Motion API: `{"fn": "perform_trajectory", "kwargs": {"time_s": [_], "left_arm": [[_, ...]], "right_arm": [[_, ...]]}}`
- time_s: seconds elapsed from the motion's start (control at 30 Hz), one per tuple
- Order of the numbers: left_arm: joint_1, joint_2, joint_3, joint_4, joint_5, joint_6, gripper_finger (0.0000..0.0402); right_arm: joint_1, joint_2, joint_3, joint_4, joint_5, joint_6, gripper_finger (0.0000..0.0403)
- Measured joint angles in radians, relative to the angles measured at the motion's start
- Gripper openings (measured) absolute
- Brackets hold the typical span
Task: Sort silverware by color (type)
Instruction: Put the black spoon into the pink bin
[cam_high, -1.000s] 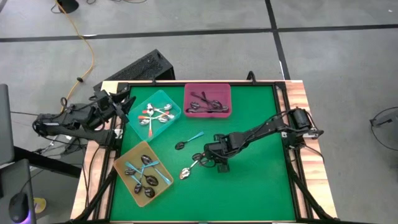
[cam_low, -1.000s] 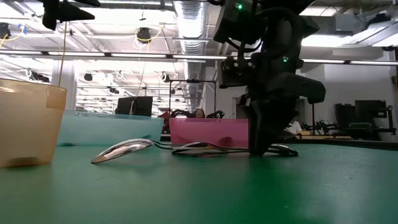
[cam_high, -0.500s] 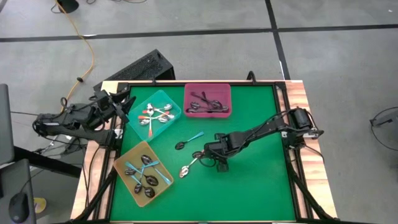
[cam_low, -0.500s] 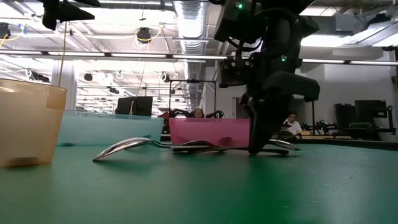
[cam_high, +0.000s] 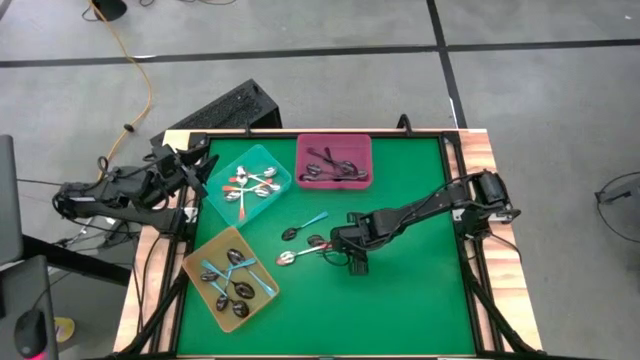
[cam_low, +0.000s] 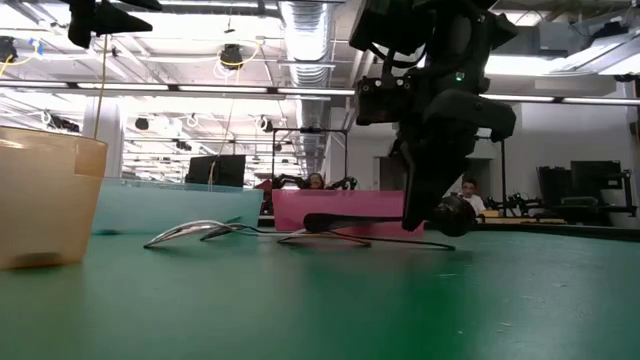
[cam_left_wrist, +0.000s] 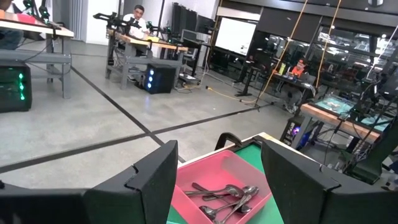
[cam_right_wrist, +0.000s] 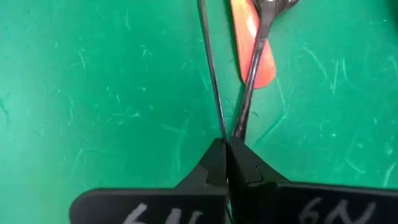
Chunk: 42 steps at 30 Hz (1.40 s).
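While right hand (cam_right_wrist: 226, 163) pinches dark spoon (cam_right_wrist: 252, 81) mid-mat, tbl edges well apart.

Bright, even overhead light — soft shadows on the green mat (cam_high: 400, 290), blurred foreground in low view.

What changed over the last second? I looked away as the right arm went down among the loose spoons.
The right gripper shut on the dark spoon and tipped it up off the green table. The orange-handled spoon beside it swung round to lie flatter across the table. The blue-handled spoon, the three trays' contents and the left gripper, open by the teal tray, stayed put.
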Motion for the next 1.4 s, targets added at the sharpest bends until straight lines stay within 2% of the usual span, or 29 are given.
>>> {"fn": "perform_trajectory", "kwargs": {"time_s": [0.33, 0.67, 0.97, 1.17, 1.4], "left_arm": [[0.0, 0.0, 0.0, 0.0, 0.0, -0.005, 0.0219], [0.0, 0.0, 0.0, 0.0, 0.0, -0.005, 0.0219], [0.0, 0.0, 0.0, 0.0, 0.0, -0.005, 0.0219], [0.0, 0.0, 0.0, -0.008, 0.003, -0.005, 0.0219], [0.0, 0.0, 0.0, -0.013, -0.008, -0.011, 0.0219]], "right_arm": [[-0.013, -0.026, 0.005, 0.011, 0.026, -0.003, 0.0006], [-0.077, -0.137, 0.011, 0.053, 0.042, -0.027, 0.0006], [-0.201, -0.217, 0.01, 0.199, 0.131, -0.091, 0.0006], [-0.302, -0.23, 0.013, 0.354, 0.131, -0.173, 0.0006], [-0.457, -0.223, 0.01, 0.403, 0.13, -0.263, 0.0006]]}}
